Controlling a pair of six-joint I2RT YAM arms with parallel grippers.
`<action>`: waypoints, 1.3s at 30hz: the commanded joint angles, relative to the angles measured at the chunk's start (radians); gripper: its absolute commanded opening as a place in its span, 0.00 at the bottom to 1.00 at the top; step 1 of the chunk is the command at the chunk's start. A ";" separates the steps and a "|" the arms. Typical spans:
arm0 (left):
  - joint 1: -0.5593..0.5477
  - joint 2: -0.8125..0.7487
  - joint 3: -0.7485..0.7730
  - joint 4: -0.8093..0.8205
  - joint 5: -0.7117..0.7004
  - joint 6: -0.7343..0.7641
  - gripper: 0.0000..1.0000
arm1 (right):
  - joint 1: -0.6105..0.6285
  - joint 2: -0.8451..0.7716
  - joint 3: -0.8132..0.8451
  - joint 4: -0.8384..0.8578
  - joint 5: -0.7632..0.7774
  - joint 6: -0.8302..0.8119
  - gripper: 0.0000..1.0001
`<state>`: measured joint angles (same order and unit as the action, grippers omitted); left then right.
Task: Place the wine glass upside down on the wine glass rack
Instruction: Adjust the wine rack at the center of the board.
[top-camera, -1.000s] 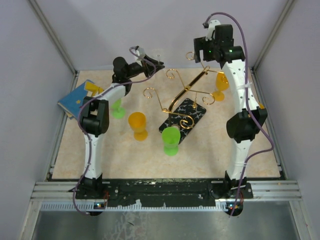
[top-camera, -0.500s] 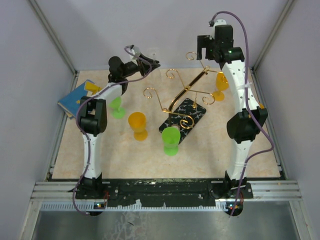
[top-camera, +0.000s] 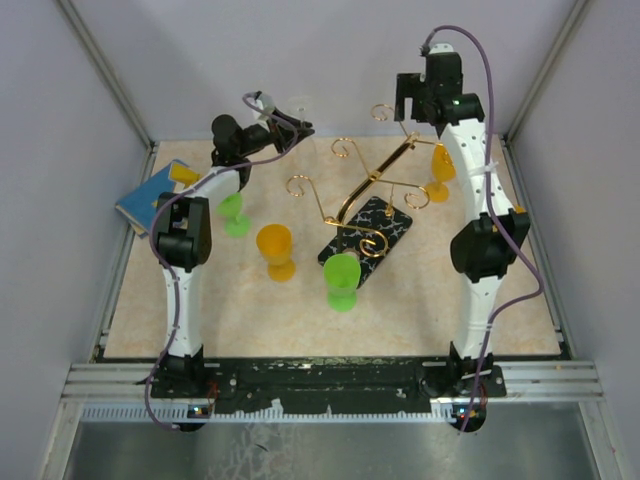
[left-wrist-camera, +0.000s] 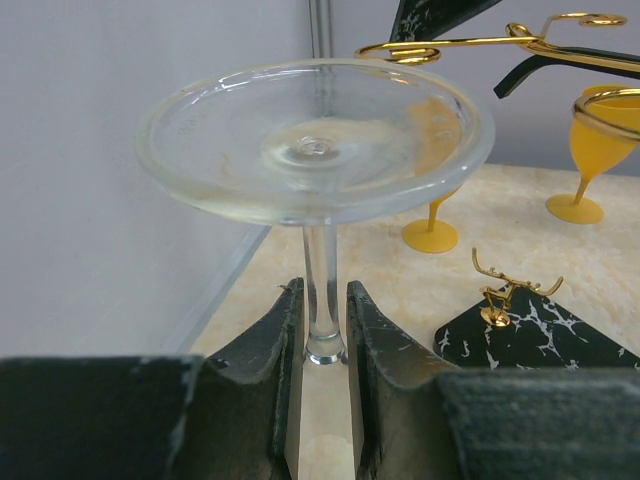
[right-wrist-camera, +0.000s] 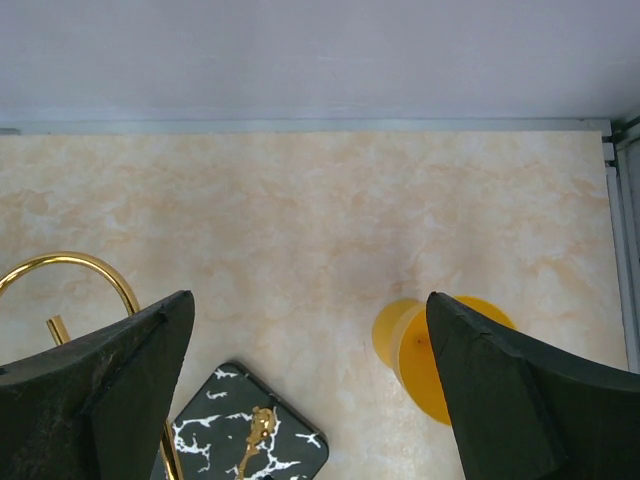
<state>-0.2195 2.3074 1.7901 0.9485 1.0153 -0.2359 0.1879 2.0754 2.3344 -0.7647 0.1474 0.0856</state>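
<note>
My left gripper (left-wrist-camera: 323, 325) is shut on the stem of a clear wine glass (left-wrist-camera: 315, 140). The glass's round foot points up and its bowl is hidden behind the fingers. In the top view this gripper (top-camera: 292, 126) is raised at the back left, left of the wine glass rack (top-camera: 372, 182). The rack is gold wire with scroll arms on a black marbled base (top-camera: 385, 218). The base also shows in the left wrist view (left-wrist-camera: 530, 335). My right gripper (top-camera: 408, 102) is open and empty, high above the rack's far arm. In the right wrist view its jaws (right-wrist-camera: 310, 330) stand wide apart.
Two green glasses (top-camera: 342, 280) (top-camera: 234, 215) and an orange glass (top-camera: 275, 250) stand on the table left of and in front of the rack. Another orange glass (top-camera: 441, 170) stands behind the rack on the right. A blue object (top-camera: 155, 195) lies at the left edge.
My left gripper has moved slightly left with the clear glass in it. My right gripper has turned and moved a little to the right. The rack has not moved.
</note>
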 joint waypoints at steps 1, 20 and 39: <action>0.008 -0.050 -0.003 0.050 0.012 -0.009 0.00 | 0.001 0.016 0.025 -0.035 -0.004 -0.017 0.99; 0.009 -0.063 -0.031 0.055 0.017 -0.005 0.00 | 0.072 0.091 0.133 -0.010 -0.361 -0.054 0.99; 0.030 -0.146 -0.123 0.052 0.063 0.003 0.00 | 0.134 0.106 0.128 0.058 -0.492 -0.069 0.99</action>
<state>-0.1890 2.2181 1.6733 0.9611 1.0363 -0.2203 0.2897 2.1780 2.4237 -0.6937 -0.2501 0.0319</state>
